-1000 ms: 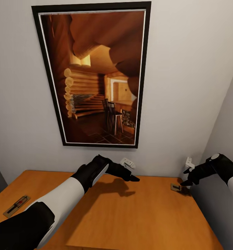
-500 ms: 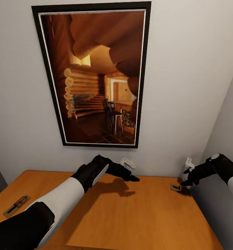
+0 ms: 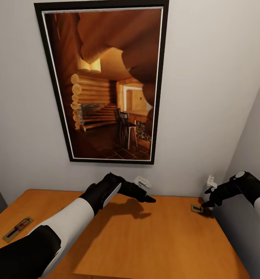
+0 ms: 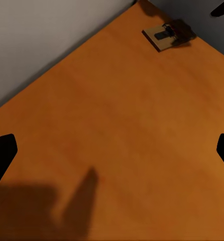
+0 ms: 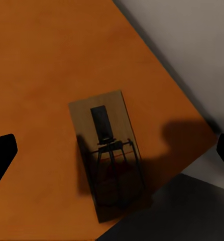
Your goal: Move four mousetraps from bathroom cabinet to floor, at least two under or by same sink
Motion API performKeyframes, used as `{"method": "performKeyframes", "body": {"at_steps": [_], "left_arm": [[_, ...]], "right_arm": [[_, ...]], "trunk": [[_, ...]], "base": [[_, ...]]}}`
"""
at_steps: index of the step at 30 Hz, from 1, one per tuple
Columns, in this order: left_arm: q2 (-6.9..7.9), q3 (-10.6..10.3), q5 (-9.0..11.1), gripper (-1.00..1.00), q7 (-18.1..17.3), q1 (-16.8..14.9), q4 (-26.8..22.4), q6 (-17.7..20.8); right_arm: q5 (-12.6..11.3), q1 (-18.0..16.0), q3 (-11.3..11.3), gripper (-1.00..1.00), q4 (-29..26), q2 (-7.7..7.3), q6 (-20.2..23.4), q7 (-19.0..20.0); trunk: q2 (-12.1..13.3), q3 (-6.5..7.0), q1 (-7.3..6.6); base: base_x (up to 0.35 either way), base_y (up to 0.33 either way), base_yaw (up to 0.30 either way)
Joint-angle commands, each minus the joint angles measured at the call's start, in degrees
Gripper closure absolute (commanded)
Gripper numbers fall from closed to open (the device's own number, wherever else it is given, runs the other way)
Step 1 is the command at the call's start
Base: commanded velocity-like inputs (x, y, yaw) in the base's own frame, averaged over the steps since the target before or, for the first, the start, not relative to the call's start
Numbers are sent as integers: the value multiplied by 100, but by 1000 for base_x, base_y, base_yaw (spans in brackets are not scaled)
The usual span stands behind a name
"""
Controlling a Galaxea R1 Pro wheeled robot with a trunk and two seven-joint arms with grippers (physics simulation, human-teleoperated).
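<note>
Hovering over the far right corner of the cabinet, the right gripper has its jaws spread wide; in the right wrist view both dark fingertips sit at the picture's edges with a mousetrap lying flat between them on the orange wood. That mousetrap rests close to where the back wall and side wall meet, partly in the gripper's shadow. A second mousetrap lies near the left edge of the same tabletop, well apart from the first. The left gripper hangs above the middle-back of the tabletop, also open and holding nothing.

The step in hand looks like a pickup of the corner mousetrap. To do it well, I would judge that the right gripper should come straight down with the board centred between the fingertips, closing across its narrow width rather than its length, since the board is thin and lies flush on the wood. The nearby side wall leaves little room, so the outer finger needs care not to catch it. The dark wire parts stand up slightly and could snag a fingertip.

No drawer or other container shows open here; both visible mousetraps lie on the cabinet's flat top. The remaining two cannot be placed from these views.
</note>
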Motion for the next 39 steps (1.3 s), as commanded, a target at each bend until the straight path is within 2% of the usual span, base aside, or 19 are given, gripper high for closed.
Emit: {"method": "performKeyframes", "body": {"at_steps": [1, 31, 39], "left_arm": [[0, -11, 50, -100, 10, -7, 1, 46], [0, -11, 54, -100, 11, -7, 1, 48], [0, -11, 54, -100, 11, -7, 1, 46]], "right_arm": [[-6, -3, 13, -100, -10, -2, 60, 24], [-2, -3, 13, -100, -18, -1, 52, 62], [-4, -3, 13, -100, -19, 9, 52, 64]], "trunk": [[-49, -27, 24], [-1252, -566, 683], [-1252, -566, 683]], "base": [[0, 0, 0], [0, 0, 0], [0, 0, 0]]}}
